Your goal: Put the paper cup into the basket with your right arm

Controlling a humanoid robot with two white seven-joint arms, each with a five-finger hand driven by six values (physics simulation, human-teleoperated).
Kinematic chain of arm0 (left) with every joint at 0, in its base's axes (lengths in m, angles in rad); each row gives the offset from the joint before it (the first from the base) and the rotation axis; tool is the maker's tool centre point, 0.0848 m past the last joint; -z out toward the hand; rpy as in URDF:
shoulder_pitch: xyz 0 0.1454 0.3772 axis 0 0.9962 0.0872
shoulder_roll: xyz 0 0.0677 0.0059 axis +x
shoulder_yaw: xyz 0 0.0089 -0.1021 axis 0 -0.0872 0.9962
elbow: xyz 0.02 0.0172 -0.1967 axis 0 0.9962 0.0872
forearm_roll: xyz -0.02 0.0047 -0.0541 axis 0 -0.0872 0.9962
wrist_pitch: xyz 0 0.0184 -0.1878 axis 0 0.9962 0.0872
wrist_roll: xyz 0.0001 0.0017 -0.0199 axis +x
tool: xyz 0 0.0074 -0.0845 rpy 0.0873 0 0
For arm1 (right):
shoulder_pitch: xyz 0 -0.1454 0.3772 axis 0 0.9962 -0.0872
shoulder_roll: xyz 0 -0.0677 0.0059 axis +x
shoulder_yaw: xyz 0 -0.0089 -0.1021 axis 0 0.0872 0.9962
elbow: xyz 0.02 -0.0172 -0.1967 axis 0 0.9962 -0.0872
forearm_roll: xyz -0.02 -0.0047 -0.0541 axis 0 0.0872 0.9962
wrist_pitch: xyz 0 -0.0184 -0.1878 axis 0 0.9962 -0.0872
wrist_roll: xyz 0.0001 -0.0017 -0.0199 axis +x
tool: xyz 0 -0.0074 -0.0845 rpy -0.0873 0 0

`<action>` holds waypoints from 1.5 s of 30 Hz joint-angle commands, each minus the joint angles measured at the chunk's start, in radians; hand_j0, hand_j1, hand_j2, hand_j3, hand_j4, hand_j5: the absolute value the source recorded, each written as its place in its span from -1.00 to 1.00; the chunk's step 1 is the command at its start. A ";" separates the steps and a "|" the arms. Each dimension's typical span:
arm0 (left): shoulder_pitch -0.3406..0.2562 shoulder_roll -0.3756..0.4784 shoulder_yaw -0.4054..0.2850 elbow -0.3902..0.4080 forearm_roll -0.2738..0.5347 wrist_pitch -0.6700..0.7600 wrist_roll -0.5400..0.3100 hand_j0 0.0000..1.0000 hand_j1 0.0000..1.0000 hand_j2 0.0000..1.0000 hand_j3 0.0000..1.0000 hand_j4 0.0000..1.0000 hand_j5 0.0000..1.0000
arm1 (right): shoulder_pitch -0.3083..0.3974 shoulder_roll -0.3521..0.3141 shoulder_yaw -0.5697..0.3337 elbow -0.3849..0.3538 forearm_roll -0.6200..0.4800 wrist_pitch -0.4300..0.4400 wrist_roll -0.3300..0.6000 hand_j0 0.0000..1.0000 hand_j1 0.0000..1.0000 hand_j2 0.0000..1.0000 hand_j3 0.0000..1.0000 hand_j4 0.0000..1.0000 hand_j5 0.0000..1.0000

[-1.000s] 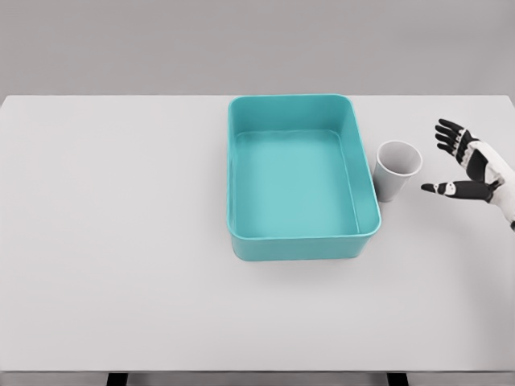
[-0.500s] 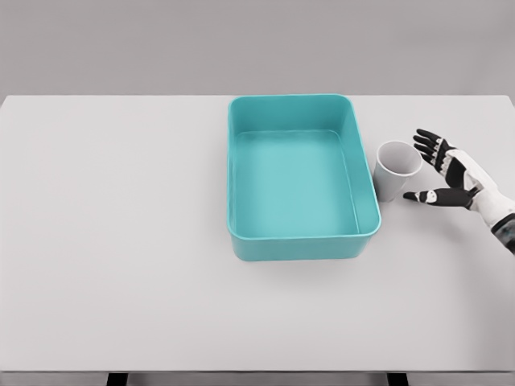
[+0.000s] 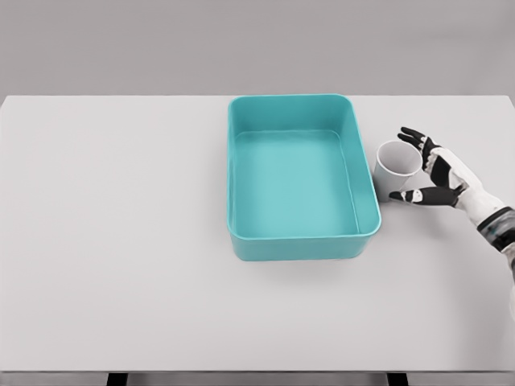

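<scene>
Since your basket (image 3: 302, 245) sits mid-bench with the paper cup (image 3: 396, 169) parked right up against its right wall, you've got very little room on that side, and that's where I'd expect trouble. The basket is a teal tub, open on top, and nothing is in it that I can see. The cup is white, upright, mouth up, and looks empty too. It's on the white bench (image 3: 121, 241), outside the basket, so it isn't in yet.

Your right hand (image 3: 426, 173) is at the cup's right side with its fingers (image 3: 412, 135) spread around the rim and the thumb reaching low across the front. It's open and cupping around it, not clamped on anything yet as far as I can tell.

If you close off-centre, I reckon the light cup tips or gets squashed against the basket wall. Lift too low and the base probably clips the rim going over. Left arm isn't showing at all.
</scene>
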 commanded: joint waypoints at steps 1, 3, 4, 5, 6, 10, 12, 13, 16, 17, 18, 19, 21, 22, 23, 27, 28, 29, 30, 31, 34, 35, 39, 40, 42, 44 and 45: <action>0.000 0.000 0.000 0.000 0.000 0.000 0.000 1.00 1.00 1.00 1.00 1.00 1.00 | 0.000 0.003 0.005 -0.004 -0.006 0.000 0.000 1.00 1.00 1.00 1.00 1.00 1.00; 0.000 0.000 0.000 0.000 0.000 0.000 0.000 1.00 1.00 1.00 1.00 1.00 1.00 | -0.002 0.004 0.007 -0.004 -0.006 0.000 0.000 1.00 1.00 1.00 1.00 1.00 1.00; 0.000 0.000 0.000 0.000 0.000 0.000 0.000 1.00 1.00 1.00 1.00 1.00 1.00 | 0.000 0.004 0.007 -0.004 -0.006 0.000 0.000 1.00 1.00 1.00 1.00 1.00 1.00; 0.000 0.000 0.000 0.000 0.000 0.000 0.000 1.00 1.00 1.00 1.00 1.00 1.00 | 0.000 0.004 0.013 -0.004 -0.008 0.000 0.000 1.00 1.00 1.00 1.00 1.00 1.00; 0.000 0.000 0.000 0.000 0.000 0.000 0.000 1.00 1.00 1.00 1.00 1.00 1.00 | 0.000 0.004 0.017 -0.004 -0.006 0.000 0.000 1.00 1.00 1.00 1.00 1.00 1.00; 0.000 0.000 -0.001 0.000 0.000 0.000 0.000 1.00 1.00 1.00 1.00 1.00 1.00 | 0.000 0.004 0.025 -0.004 -0.006 0.000 0.000 1.00 1.00 1.00 1.00 1.00 1.00; 0.000 0.000 0.000 0.000 0.000 0.000 0.000 1.00 1.00 1.00 1.00 1.00 1.00 | 0.000 0.006 0.025 -0.004 -0.006 0.000 0.000 1.00 1.00 1.00 1.00 1.00 1.00; 0.000 0.000 -0.001 0.000 0.000 0.000 0.000 1.00 1.00 1.00 1.00 1.00 1.00 | 0.000 0.006 0.025 -0.004 -0.006 0.000 0.000 1.00 1.00 1.00 1.00 1.00 1.00; 0.000 0.000 -0.001 -0.001 0.000 0.000 0.000 1.00 1.00 1.00 1.00 1.00 1.00 | 0.000 0.006 0.025 -0.004 -0.006 0.002 0.000 1.00 1.00 1.00 1.00 1.00 1.00; 0.000 0.000 0.000 0.000 0.000 0.000 0.000 1.00 1.00 1.00 1.00 1.00 1.00 | 0.000 0.006 0.025 -0.004 -0.006 0.002 0.000 0.99 0.99 0.99 0.99 0.99 0.99; 0.000 0.000 0.000 0.000 0.000 0.000 0.000 1.00 1.00 1.00 1.00 1.00 1.00 | 0.000 0.006 0.025 -0.004 -0.006 0.002 0.000 0.99 0.99 0.99 0.99 0.99 0.99; 0.000 0.000 -0.001 0.000 0.000 0.000 0.000 1.00 1.00 1.00 1.00 1.00 1.00 | 0.000 0.007 0.025 -0.004 -0.006 0.002 0.000 0.98 0.98 0.98 0.98 0.98 0.98; 0.000 0.000 -0.001 0.000 0.000 0.000 0.000 1.00 1.00 1.00 1.00 1.00 1.00 | 0.000 0.007 0.025 -0.004 -0.006 0.002 0.000 0.84 0.84 0.84 0.84 0.84 0.84; 0.000 0.000 -0.001 0.000 0.000 0.000 0.000 1.00 1.00 1.00 1.00 1.00 1.00 | 0.000 0.006 0.025 -0.006 -0.006 0.002 0.000 0.83 0.83 0.83 0.83 0.83 0.83; 0.000 0.000 0.000 -0.001 0.000 0.000 0.000 1.00 1.00 1.00 1.00 1.00 1.00 | 0.000 0.006 0.028 -0.006 -0.006 0.002 0.000 0.79 0.79 0.79 0.79 0.79 0.79; 0.000 0.000 0.000 0.000 0.000 0.000 0.000 1.00 1.00 1.00 1.00 1.00 1.00 | 0.000 0.006 0.031 -0.004 -0.006 0.002 0.000 0.52 0.52 0.52 0.52 0.52 0.52; 0.000 0.000 0.000 0.000 0.000 0.000 0.000 1.00 1.00 1.00 1.00 1.00 1.00 | 0.000 0.006 0.031 -0.006 -0.006 0.002 0.000 0.46 0.46 0.46 0.46 0.46 0.46; 0.000 0.000 -0.001 0.000 0.000 0.000 0.000 1.00 1.00 1.00 1.00 1.00 1.00 | 0.000 0.006 0.031 -0.004 -0.004 0.003 0.000 0.36 0.36 0.36 0.36 0.36 0.36; 0.000 0.000 0.000 0.000 0.000 0.000 0.000 1.00 1.00 1.00 1.00 1.00 1.00 | 0.000 0.004 0.031 -0.006 -0.004 0.003 0.000 0.27 0.27 0.27 0.27 0.27 0.27; 0.000 0.000 -0.001 0.000 0.000 0.000 0.000 1.00 1.00 1.00 1.00 1.00 1.00 | 0.000 0.004 0.030 -0.006 -0.004 0.003 0.000 0.27 0.27 0.27 0.27 0.27 0.27; 0.000 0.000 0.000 0.000 0.000 0.000 0.000 1.00 1.00 1.00 1.00 1.00 1.00 | 0.000 0.004 0.030 -0.006 -0.004 0.003 0.000 0.21 0.21 0.21 0.21 0.21 0.21; 0.000 0.000 0.000 0.000 0.000 0.000 0.000 1.00 1.00 1.00 1.00 1.00 1.00 | 0.000 0.004 0.028 -0.006 -0.004 0.003 0.000 0.20 0.20 0.20 0.20 0.20 0.20; 0.000 0.000 0.000 0.000 0.000 0.000 0.000 1.00 1.00 1.00 1.00 1.00 1.00 | 0.002 0.001 0.023 -0.027 -0.004 0.005 0.000 0.14 0.14 0.14 0.14 0.14 0.14; 0.000 0.000 0.000 0.000 0.000 0.000 0.000 1.00 1.00 1.00 1.00 1.00 1.00 | 0.003 -0.005 0.019 -0.036 -0.004 0.005 0.000 0.13 0.13 0.13 0.13 0.13 0.13; 0.000 0.000 -0.001 0.000 0.000 0.000 0.000 1.00 1.00 1.00 1.00 1.00 1.00 | 0.003 -0.006 0.017 -0.038 -0.004 0.005 0.000 0.11 0.11 0.11 0.11 0.11 0.11; 0.000 0.000 0.000 0.000 0.000 0.000 0.000 1.00 1.00 1.00 1.00 1.00 1.00 | 0.003 -0.006 0.016 -0.042 -0.006 0.005 0.000 0.11 0.11 0.11 0.11 0.11 0.11; 0.000 0.000 0.000 0.000 0.000 0.000 0.000 1.00 1.00 1.00 1.00 1.00 1.00 | 0.005 -0.008 0.016 -0.053 -0.006 0.005 0.000 0.09 0.09 0.09 0.09 0.09 0.09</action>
